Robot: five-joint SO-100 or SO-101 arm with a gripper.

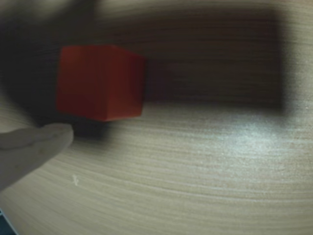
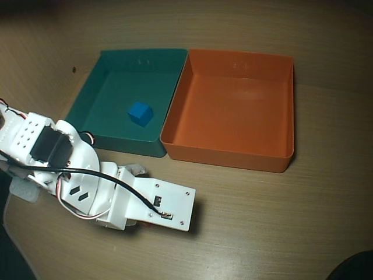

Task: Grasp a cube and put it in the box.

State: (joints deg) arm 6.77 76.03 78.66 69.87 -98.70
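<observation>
While the cube point(image 1: 100, 82) rests on the counter point(image 1: 205, 166) just beyond one white fingertip point(image 1: 36, 142), I judge the approach in hand. The claw is open, but I cannot tell how wide or whether it is still moving. Next: straddle the cube, close, carry to the box point(image 2: 233, 111).

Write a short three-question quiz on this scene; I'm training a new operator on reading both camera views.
1. True or false: the orange box is empty.
2. Which thing lies in the green box? A) blue cube B) orange cube C) nothing
3. Where is the orange cube in the wrist view?

Key
1. True.
2. A.
3. On the wooden table, upper left of the picture, just above a white gripper finger. The arm hides it in the overhead view.
</observation>
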